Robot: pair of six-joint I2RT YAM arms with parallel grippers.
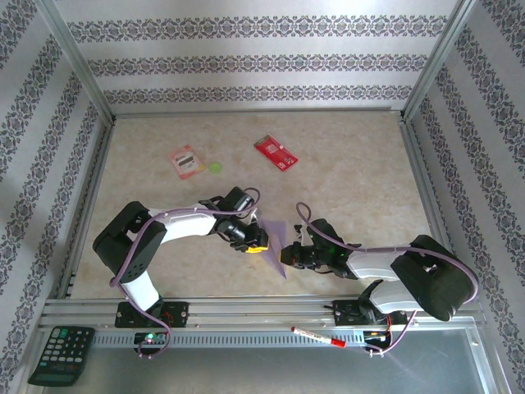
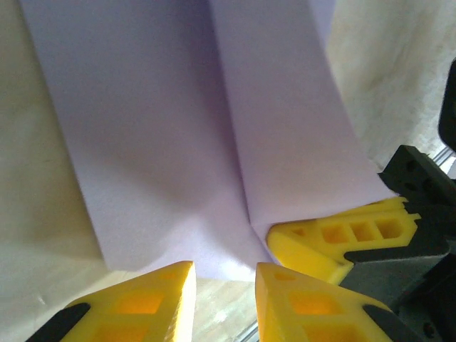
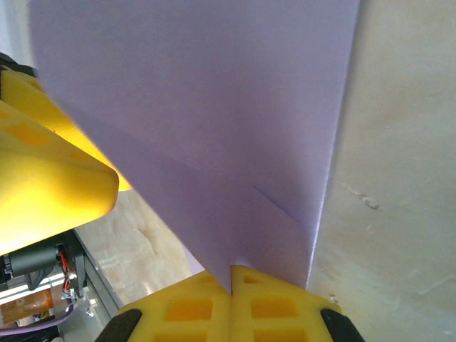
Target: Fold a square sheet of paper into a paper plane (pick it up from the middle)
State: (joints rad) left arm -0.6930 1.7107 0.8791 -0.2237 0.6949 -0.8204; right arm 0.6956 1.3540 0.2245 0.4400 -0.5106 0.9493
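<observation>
The paper plane (image 1: 276, 245) is a pale lilac folded sheet with a centre crease, resting on the table between my two grippers. My right gripper (image 3: 231, 279) is shut on its lower edge, and the paper plane (image 3: 214, 128) extends from the pinched fingertips. My left gripper (image 2: 224, 296) is open, its yellow fingers (image 2: 135, 303) just short of the paper plane's (image 2: 178, 135) edge, with bare table showing through the gap. In the top view the left gripper (image 1: 253, 241) sits at the paper's left and the right gripper (image 1: 294, 253) at its right.
A red card (image 1: 276, 153), a pink-red packet (image 1: 186, 162) and a small green disc (image 1: 216, 168) lie on the far half of the table. A calculator (image 1: 61, 355) and a red marker (image 1: 318, 337) rest by the near rail. Metal frame posts border the table.
</observation>
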